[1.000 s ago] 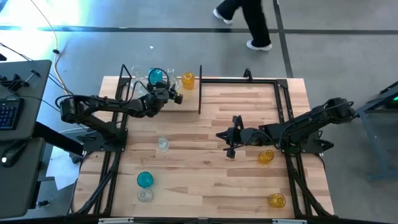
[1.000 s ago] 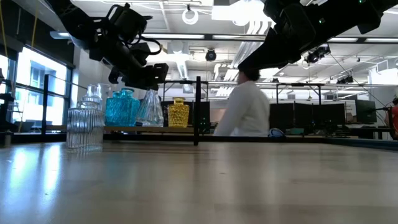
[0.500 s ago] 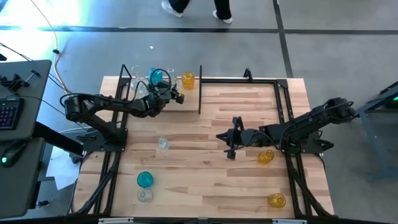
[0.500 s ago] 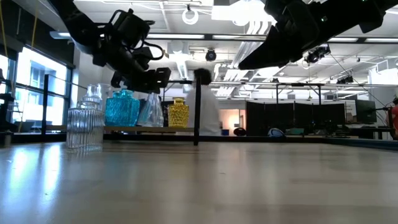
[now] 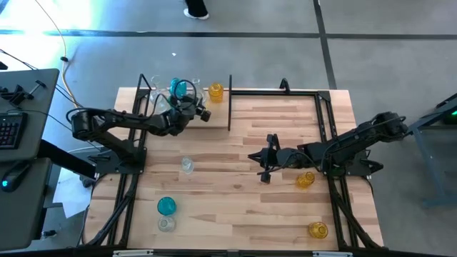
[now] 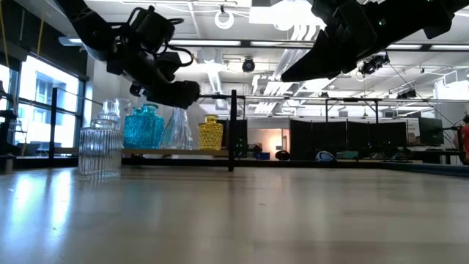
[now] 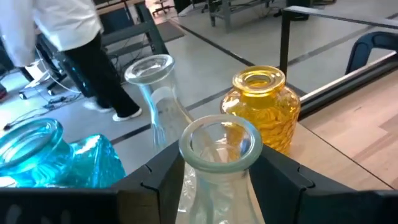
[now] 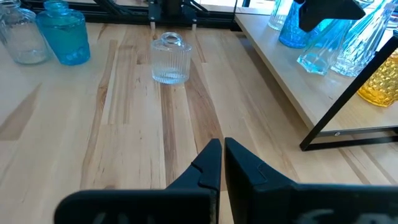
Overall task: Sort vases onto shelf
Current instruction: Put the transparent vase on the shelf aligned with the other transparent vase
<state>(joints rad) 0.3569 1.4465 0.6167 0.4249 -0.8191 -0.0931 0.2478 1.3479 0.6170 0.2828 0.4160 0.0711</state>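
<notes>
A light-wood worktop (image 5: 235, 171) stands on a grey floor; an open workshop with ceiling lights lies behind. At its far left corner the shelf (image 5: 214, 107) carries teal, clear and amber vases (image 6: 150, 126). There the left gripper (image 7: 217, 186) has its fingers apart around a clear vase (image 7: 219, 155), whether touching I cannot tell. Mid-worktop, the right gripper (image 8: 222, 158) hangs closed and empty.

And we're in a robotics lab: open industrial ceiling with exposed ducts (image 6: 220, 70) and strip lights, polished concrete floor (image 5: 214, 57) taped in dark lines, a computer keyboard (image 5: 8, 132) on a side desk, dark partition screens (image 6: 344, 139) beyond the wooden bench (image 5: 235, 178).
</notes>
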